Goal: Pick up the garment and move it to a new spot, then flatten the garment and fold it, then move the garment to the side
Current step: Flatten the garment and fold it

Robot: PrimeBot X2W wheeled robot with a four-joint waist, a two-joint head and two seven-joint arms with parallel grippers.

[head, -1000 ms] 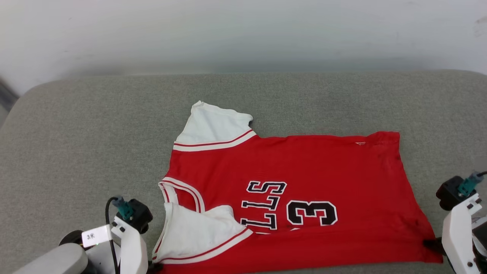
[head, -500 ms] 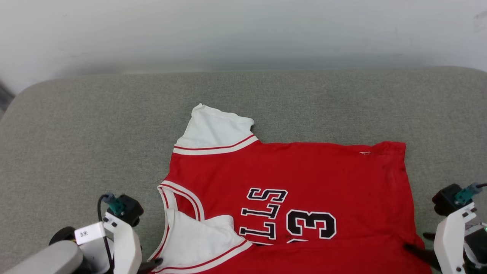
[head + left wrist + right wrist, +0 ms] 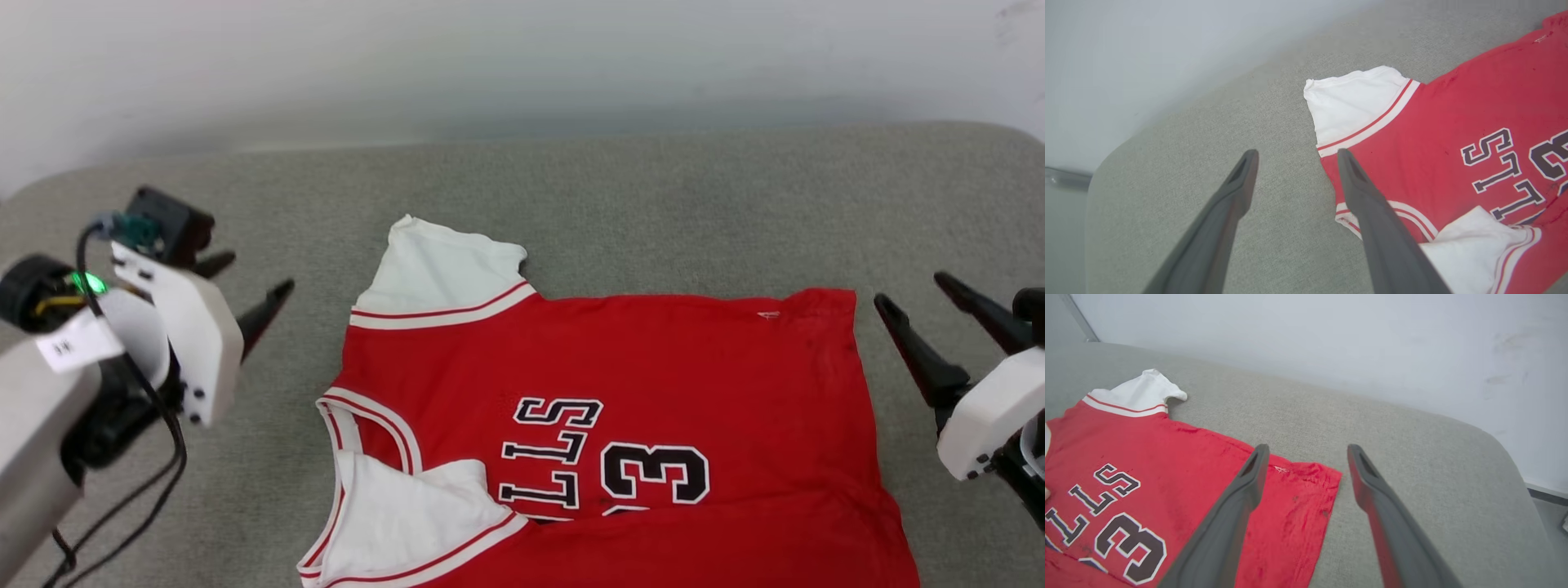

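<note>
head camera high, looking down over the red jersey point(image 3: 604, 367), left wrist camera low at its collar side, right wrist camera at its hem, all share the far white sleeve point(image 3: 445, 269)

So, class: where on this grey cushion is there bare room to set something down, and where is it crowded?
Bare: the strip between the jersey and the wall, and the patch between the left gripper and the white sleeve. Crowded: the near middle, covered by the jersey.
</note>
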